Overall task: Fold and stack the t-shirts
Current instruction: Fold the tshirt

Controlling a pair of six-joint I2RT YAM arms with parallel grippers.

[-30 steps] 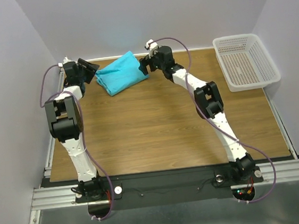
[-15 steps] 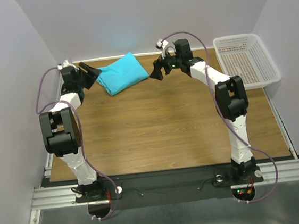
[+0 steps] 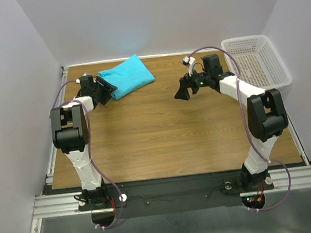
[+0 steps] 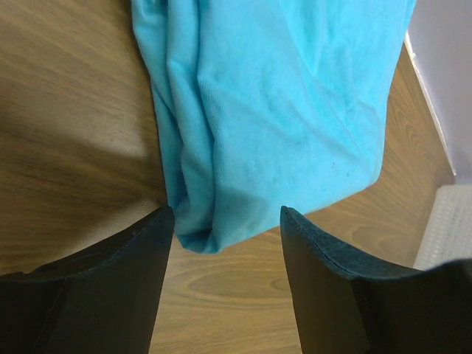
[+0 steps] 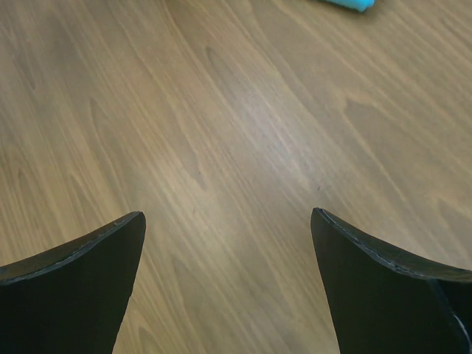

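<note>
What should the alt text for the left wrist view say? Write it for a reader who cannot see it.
A folded turquoise t-shirt lies on a wooden table, filling the upper half of the view. Its near corner sits between the two dark fingers of the left gripper, which is open and not closed on the cloth.

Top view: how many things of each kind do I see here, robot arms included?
Shirt: 1
Basket: 1
Arms: 2
Total: 4
</note>
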